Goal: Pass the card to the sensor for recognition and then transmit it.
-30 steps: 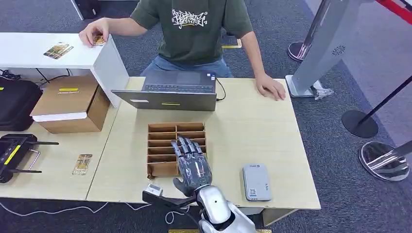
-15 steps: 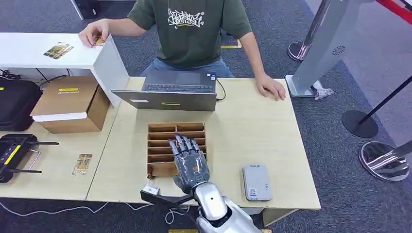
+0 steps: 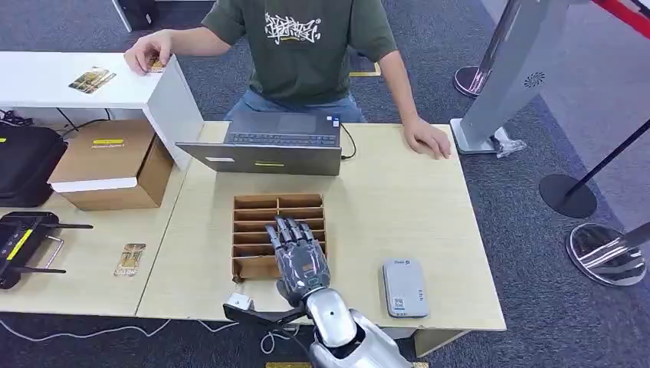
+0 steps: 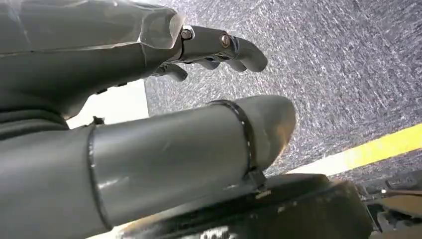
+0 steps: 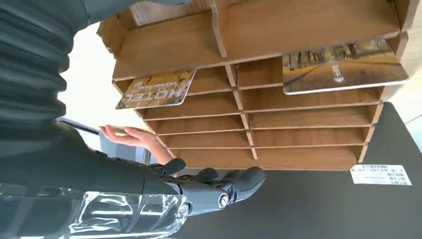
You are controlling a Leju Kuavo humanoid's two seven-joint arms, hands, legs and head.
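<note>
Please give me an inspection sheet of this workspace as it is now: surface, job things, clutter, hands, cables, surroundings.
Surface: wooden table, mostly bare.
Job things: slotted rack with two cards in slots; grey sensor near the front edge.
Clutter: laptop, cardboard box, loose card, black router.
Hands: right hand above the rack, fingers spread, holding nothing; left hand empty, over carpet.
Cables: black lead at the laptop.
Surroundings: seated person, kiosk, barrier posts.

"MOTEL" upside down on card (image 5: 158, 89) in wooden organizer (image 5: 259, 124), other print illegible
</note>
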